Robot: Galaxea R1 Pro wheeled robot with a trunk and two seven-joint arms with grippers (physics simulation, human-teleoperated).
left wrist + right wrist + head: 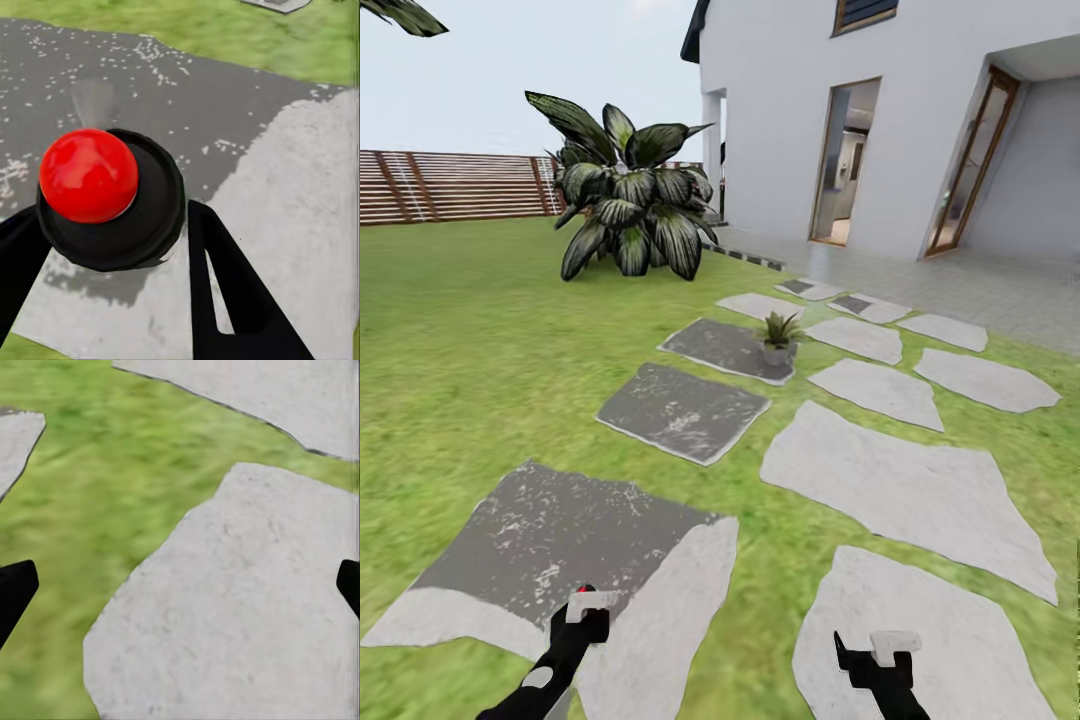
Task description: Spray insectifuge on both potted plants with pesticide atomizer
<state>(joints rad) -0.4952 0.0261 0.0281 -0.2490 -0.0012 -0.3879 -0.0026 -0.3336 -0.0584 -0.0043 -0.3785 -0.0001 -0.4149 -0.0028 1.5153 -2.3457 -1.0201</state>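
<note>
Pesticide atomizer (pixel 105 199) is clamped in left gripper (pixel 112 247); right gripper (pixel 180 585) is spread wide, empty; potted plant (pixel 778 338) is seen on one of the stepping stones (pixel 905 490).

atomizer (pixel 112 199) body hidden beneath its red top, potted plant (pixel 778 338) pot barely discernible, big bush (pixel 630 195) partly masking fence (pixel 450 186)

Head camera sits high, looking forward and down across the lawn (pixel 480 340) toward the house (pixel 880 120) at upper right, both arms poking in at the bottom edge. Left wrist camera hangs close over the dark stepping stone (pixel 225 97), the same slab at the head view's lower left (pixel 560 530). Right wrist camera stares down, near, at a pale stone (pixel 240 615), the one at lower right (pixel 950 640).
</note>
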